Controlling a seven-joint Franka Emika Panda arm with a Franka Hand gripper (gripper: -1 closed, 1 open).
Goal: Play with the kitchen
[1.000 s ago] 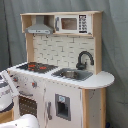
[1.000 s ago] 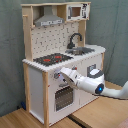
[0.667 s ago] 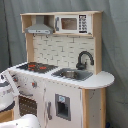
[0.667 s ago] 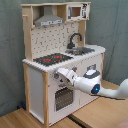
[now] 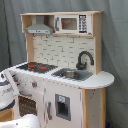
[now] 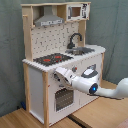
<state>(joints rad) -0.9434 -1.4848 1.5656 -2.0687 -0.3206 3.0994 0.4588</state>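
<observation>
The kitchen (image 6: 60, 60) stands on a wood floor (image 6: 100, 112) against a grey curtain (image 6: 10, 50), seen in both exterior views. Black stovetop (image 6: 50, 59) with red burners beside the sink (image 6: 82, 50) and black faucet (image 6: 74, 39); grey hood (image 6: 48, 21) and microwave (image 5: 70, 23) above. The white arm (image 6: 97, 85) reaches across the front, partly covering the oven door (image 6: 62, 97). The gripper (image 6: 59, 75) is at the knob panel; can't tell whether its fingers are spread or closed.

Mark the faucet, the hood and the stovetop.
faucet (image 5: 85, 58), first exterior view, its arched neck.
hood (image 6: 49, 21), second exterior view, its grey front.
stovetop (image 5: 36, 66), first exterior view, between the red burners.
</observation>
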